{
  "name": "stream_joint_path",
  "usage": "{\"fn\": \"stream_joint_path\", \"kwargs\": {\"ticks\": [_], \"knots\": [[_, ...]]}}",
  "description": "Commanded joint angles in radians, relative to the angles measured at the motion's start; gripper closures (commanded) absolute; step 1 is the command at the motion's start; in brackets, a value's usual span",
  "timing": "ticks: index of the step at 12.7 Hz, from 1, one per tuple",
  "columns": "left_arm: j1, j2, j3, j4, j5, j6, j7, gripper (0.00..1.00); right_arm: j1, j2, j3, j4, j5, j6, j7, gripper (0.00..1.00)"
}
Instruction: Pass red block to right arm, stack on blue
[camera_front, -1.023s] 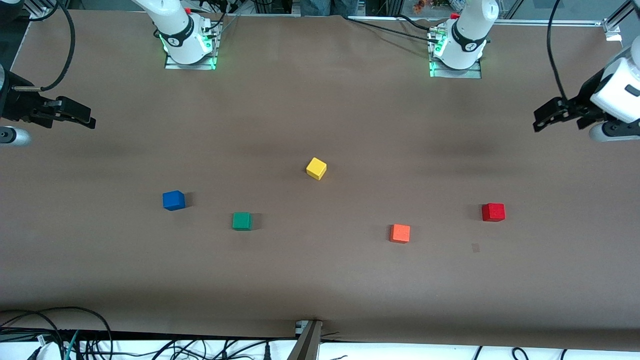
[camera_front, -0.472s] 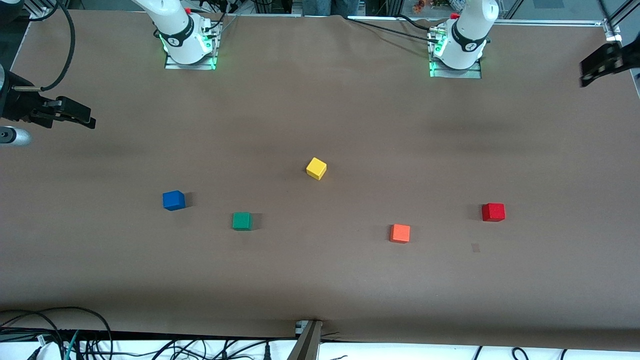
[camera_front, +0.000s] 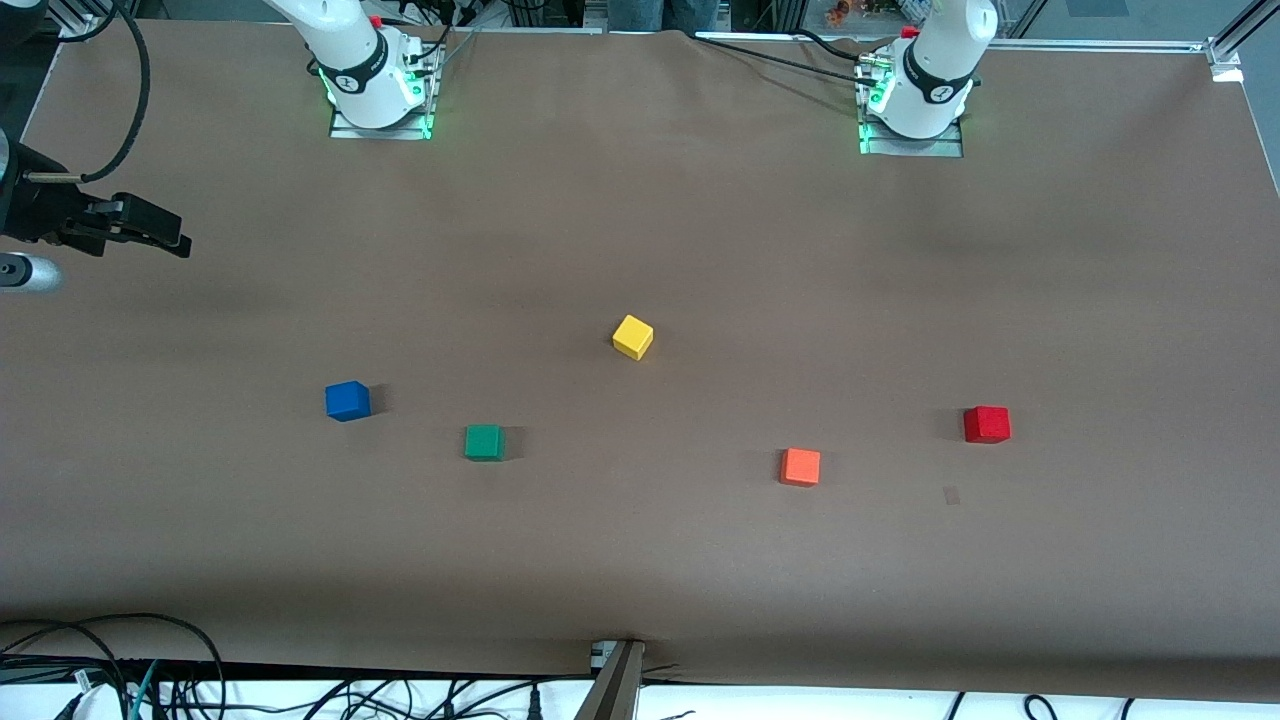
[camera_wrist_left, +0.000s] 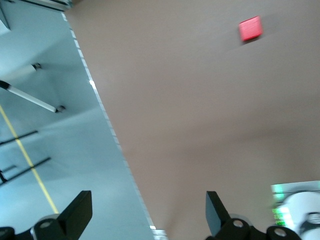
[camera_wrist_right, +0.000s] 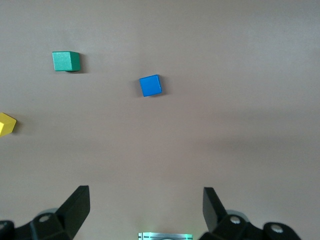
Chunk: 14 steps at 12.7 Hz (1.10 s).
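Sitting at the right arm's end of the table, the right gripper (camera_front: 150, 232) hangs over bare tabletop, jaws spread wide, holding nothing; this arm waits. Blue block (camera_front: 347, 400) lies on the table (camera_front: 640, 560) toward that same end, green block (camera_front: 484, 442) just nearer the front camera and more central. Yellow block (camera_front: 632, 336) mid-table, farther from the camera than the rest. Orange block (camera_front: 800, 467) next, then the red block (camera_front: 987, 424) toward the left arm's end, untouched, well apart from blue. Left gripper (camera_wrist_left: 147, 212) is out of the front view; its wrist view shows fingers wide apart, empty, over the table edge, red block (camera_wrist_left: 250, 28) well off from it.

Risks, as a guess: left arm has a long approach, could grab orange instead since it sits near red; handover in mid-air could drop the cube if the release comes too soon; stacking off-centre could tip red off blue.

No containers here.
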Motion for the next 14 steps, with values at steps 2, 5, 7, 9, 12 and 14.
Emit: {"fn": "stream_joint_path", "kwargs": {"ticks": [2,5,7,9,12,14], "knots": [[0.161,0.079,0.003,0.028,0.019,0.163,0.283,0.0,-0.003,0.006,-0.001,0.019,0.014,-0.004,-0.01,0.0],[0.287,0.183,0.002,0.028,-0.016,0.365,0.505,0.0,-0.003,0.007,-0.001,0.017,0.014,-0.004,-0.01,0.0],[0.34,0.262,0.002,0.028,-0.031,0.473,0.601,0.0,-0.003,0.006,-0.001,0.019,0.014,-0.004,-0.01,0.0],[0.354,0.332,0.002,0.028,-0.031,0.536,0.673,0.0,-0.003,0.006,-0.001,0.017,0.014,-0.004,-0.01,0.0],[0.357,0.417,0.002,0.028,-0.034,0.592,0.756,0.0,-0.003,0.006,-0.001,0.017,0.014,-0.004,-0.01,0.0],[0.364,0.477,0.0,0.029,-0.086,0.606,0.823,0.0,-0.003,0.006,-0.001,0.019,0.014,-0.004,-0.01,0.0]]}}
